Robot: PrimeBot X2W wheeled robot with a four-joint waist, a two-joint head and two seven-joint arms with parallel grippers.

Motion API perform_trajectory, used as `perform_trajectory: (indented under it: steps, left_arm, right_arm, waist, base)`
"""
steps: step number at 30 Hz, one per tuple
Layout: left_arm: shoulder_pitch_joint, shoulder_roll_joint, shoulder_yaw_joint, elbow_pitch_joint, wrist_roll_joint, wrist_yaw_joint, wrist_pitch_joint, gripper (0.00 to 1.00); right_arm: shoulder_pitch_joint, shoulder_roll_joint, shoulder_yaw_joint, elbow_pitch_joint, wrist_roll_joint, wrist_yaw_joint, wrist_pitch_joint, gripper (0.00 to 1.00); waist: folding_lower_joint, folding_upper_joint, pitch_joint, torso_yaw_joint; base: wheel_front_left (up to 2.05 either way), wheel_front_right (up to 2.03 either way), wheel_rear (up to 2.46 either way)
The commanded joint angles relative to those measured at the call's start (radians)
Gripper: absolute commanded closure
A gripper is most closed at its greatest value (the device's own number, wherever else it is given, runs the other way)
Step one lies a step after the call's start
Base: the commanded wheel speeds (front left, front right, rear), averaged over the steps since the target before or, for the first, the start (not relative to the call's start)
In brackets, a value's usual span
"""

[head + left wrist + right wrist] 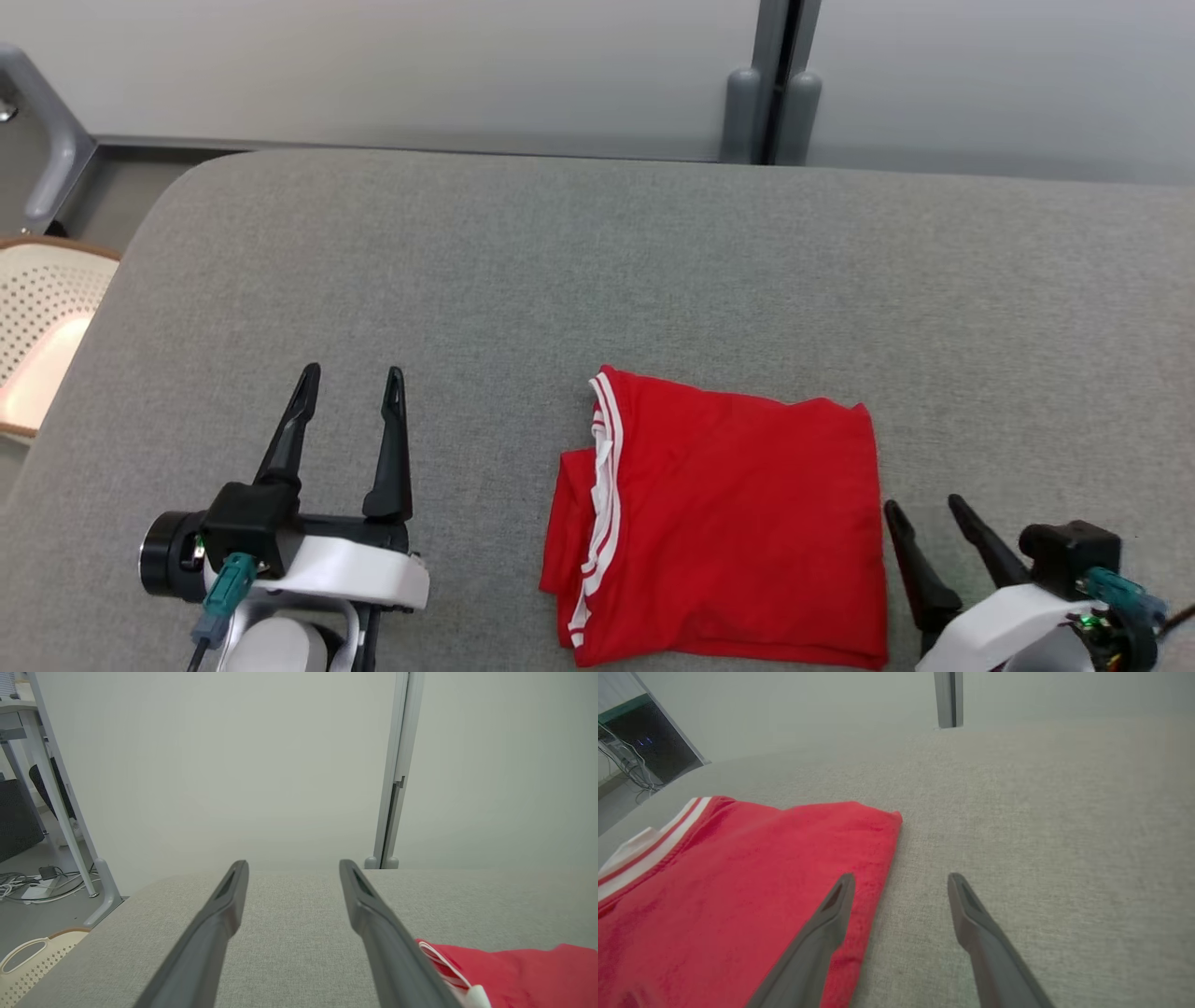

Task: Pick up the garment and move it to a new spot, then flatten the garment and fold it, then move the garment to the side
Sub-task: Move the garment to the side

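Fingers [389, 448] spread on left gripper [353, 371], right gripper [921, 502] — rectangular red garment [738, 523], grey woven surface [597, 280].

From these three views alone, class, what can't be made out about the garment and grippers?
- Garment: under layers hidden by its top fold, head view; cut by left and bottom edges, right wrist view.
- Right gripper: body cut by head view's corner.
- Basket: cut by head view's left edge.

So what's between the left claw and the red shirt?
Nothing, just bare grey surface. In the head view the left claw and the shirt sit apart, with that plain strip between them.
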Motion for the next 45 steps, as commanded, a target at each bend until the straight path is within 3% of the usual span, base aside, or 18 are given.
perform_trajectory:
  steps: [1, 8, 9, 10, 11, 18, 23, 34, 41, 45]
  left_arm:
    - [-0.037, -0.007, -0.002, 0.002, 0.006, -0.004, -0.011, 0.0]
    - [-0.088, -0.028, -0.005, 0.006, 0.015, -0.003, -0.024, 0.0]
    - [-0.088, -0.029, -0.001, 0.004, 0.017, -0.001, -0.025, 0.0]
    - [-0.088, -0.03, 0.002, 0.003, 0.018, 0.0, -0.025, 0.0]
    - [-0.087, -0.03, 0.007, -0.002, 0.02, 0.002, -0.026, 0.0]
    - [-0.078, -0.026, 0.023, -0.03, 0.04, 0.005, -0.026, 0.0]
    - [-0.089, -0.023, 0.029, -0.058, 0.057, 0.003, -0.026, 0.0]
    - [-0.139, -0.004, 0.02, -0.09, 0.082, -0.002, -0.025, 0.0]
    - [-0.216, 0.01, -0.005, -0.113, 0.106, -0.012, 0.001, 0.0]
    - [-0.261, 0.016, -0.021, -0.134, 0.124, -0.018, 0.017, 0.0]
  right_arm:
    - [-0.037, 0.004, 0.032, 0.057, 0.02, 0.0, -0.01, 0.0]
    - [-0.085, 0.002, 0.127, 0.221, 0.077, 0.0, 0.037, 0.0]
    - [-0.085, -0.003, 0.141, 0.233, 0.081, 0.0, 0.047, 0.26]
    - [-0.087, -0.006, 0.151, 0.241, 0.087, 0.0, 0.049, 0.93]
    - [-0.092, -0.008, 0.161, 0.245, 0.092, 0.0, 0.045, 1.0]
    - [-0.137, -0.046, 0.201, 0.2, 0.105, 0.0, -0.008, 1.0]
    - [-0.175, -0.11, 0.215, 0.139, 0.098, -0.001, -0.044, 1.0]
    - [-0.278, -0.297, 0.156, 0.064, 0.087, -0.001, -0.036, 1.0]
    - [-0.46, -0.436, 0.11, 0.075, 0.098, -0.001, -0.036, 1.0]
    - [-0.57, -0.499, 0.065, 0.14, 0.117, -0.001, -0.037, 1.0]
  waist:
    - [0.0, 0.0, 0.057, 0.048]
    - [0.0, 0.0, 0.109, 0.078]
    - [0.0, 0.0, 0.112, 0.076]
    - [0.0, 0.0, 0.115, 0.073]
    - [0.0, 0.0, 0.118, 0.07]
    - [0.0, 0.0, 0.123, 0.028]
    - [0.0, 0.0, 0.135, -0.064]
    - [0.0, 0.0, 0.194, -0.288]
    - [0.0, 0.0, 0.301, -0.345]
    - [0.0, 0.0, 0.373, -0.352]
  base:
    - [0.0, 0.0, 0.0]
    - [0.0, 0.0, 0.0]
    - [0.0, 0.0, 0.0]
    - [0.0, 0.0, 0.0]
    - [0.0, 0.0, 0.0]
    - [0.0, 0.0, 0.0]
    - [0.0, 0.0, 0.0]
    - [0.0, 0.0, 0.0]
    - [0.0, 0.0, 0.0]
    - [0.0, 0.0, 0.0]
